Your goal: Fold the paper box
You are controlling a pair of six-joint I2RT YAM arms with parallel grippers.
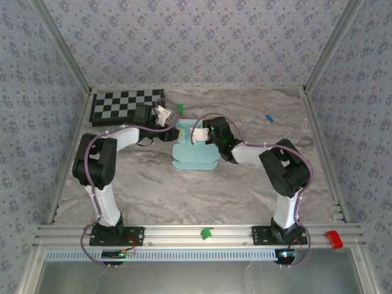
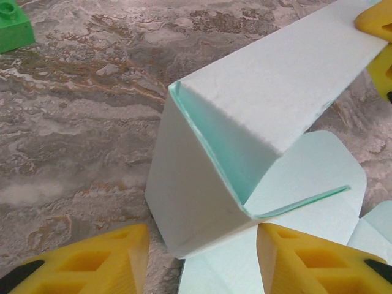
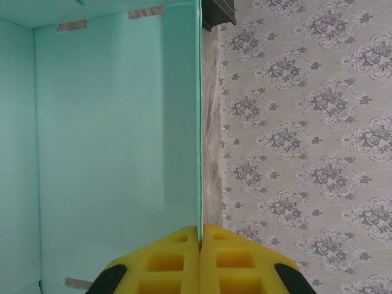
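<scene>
The paper box (image 1: 195, 154), pale light-blue card, lies part-folded in the middle of the table, its flaps spread toward me. In the left wrist view a raised, creased corner of the box (image 2: 245, 122) stands between the yellow fingers of my left gripper (image 2: 202, 245). That gripper is open: the right finger is at the card's edge, and bare table shows beside the left finger. My left gripper (image 1: 164, 116) sits at the box's far left. My right gripper (image 3: 200, 236) is shut on the thin edge of an upright box wall (image 3: 116, 141), and reaches in from the right (image 1: 201, 133).
A black-and-white checkerboard (image 1: 127, 105) lies at the back left. A green brick (image 1: 180, 109) (image 2: 13, 26) sits just behind the box. A small blue object (image 1: 268, 119) lies at the back right. On the front rail are a green brick (image 1: 206, 233) and a red piece (image 1: 333, 239).
</scene>
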